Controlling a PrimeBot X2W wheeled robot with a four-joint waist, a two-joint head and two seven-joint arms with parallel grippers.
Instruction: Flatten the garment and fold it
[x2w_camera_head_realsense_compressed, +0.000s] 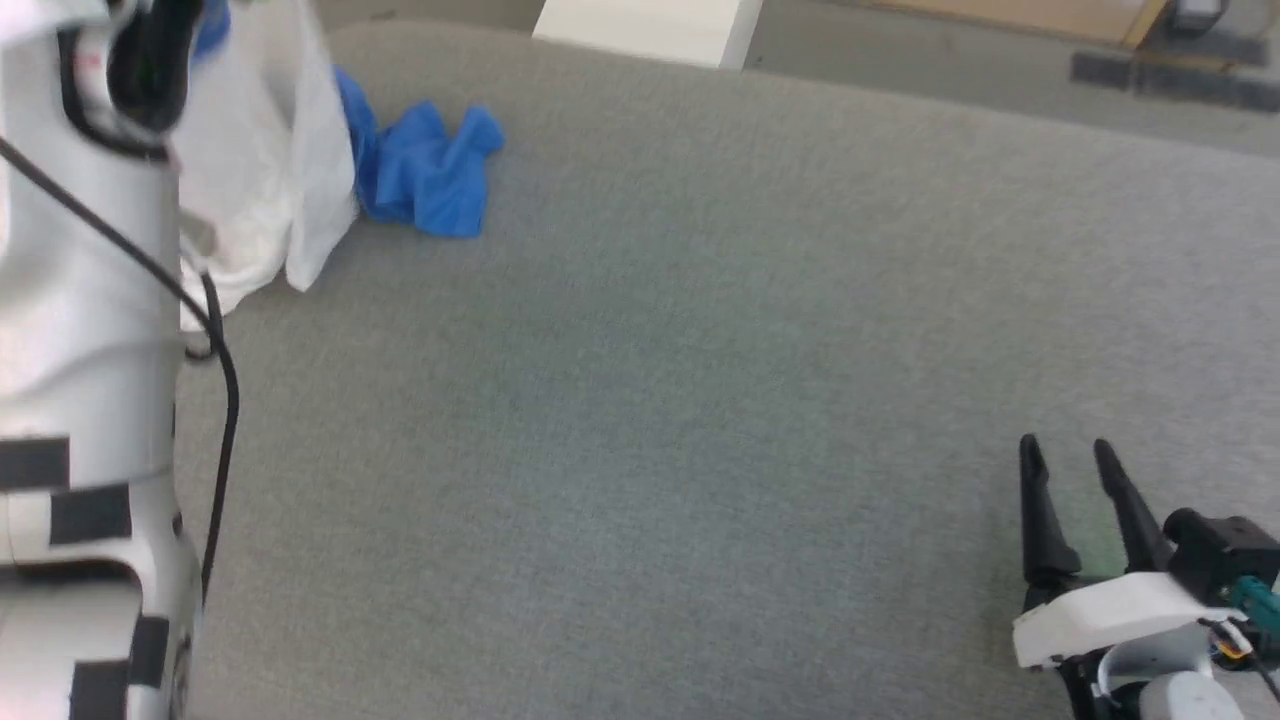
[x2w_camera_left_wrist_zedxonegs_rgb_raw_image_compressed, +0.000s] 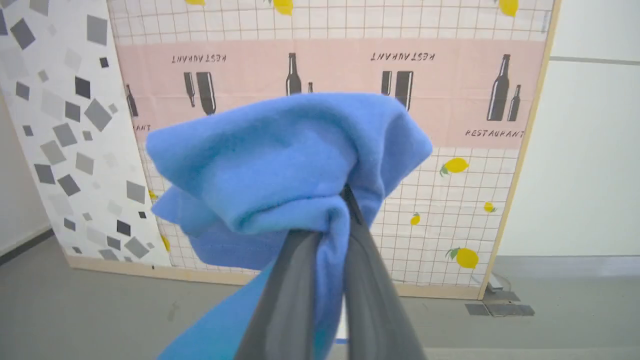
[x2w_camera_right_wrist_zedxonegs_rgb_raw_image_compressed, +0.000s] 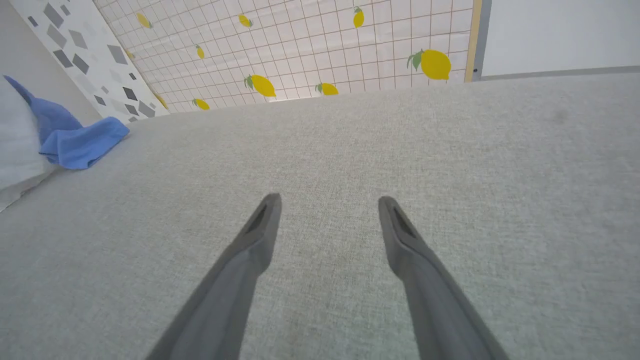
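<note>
Flatten step: my left gripper (x2w_camera_left_wrist_zedxonegs_rgb_raw_image_compressed: 345, 202) is clamped on the garment (x2w_camera_left_wrist_zedxonegs_rgb_raw_image_compressed: 280, 160), blue bunched over my tips. My right gripper (x2w_camera_right_wrist_zedxonegs_rgb_raw_image_compressed: 327, 210) is spread, nothing between. Next, I reckon: left lays the garment down and opens.

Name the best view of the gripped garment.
Left wrist view: the left gripper is shut on the garment, bunched blue fabric close up. Head view shows it hanging upper left; right wrist view, a blue sleeve far left.

The garment (x2w_camera_head_realsense_compressed: 430, 175) on grey cloth surface (x2w_camera_head_realsense_compressed: 700, 400)
</note>
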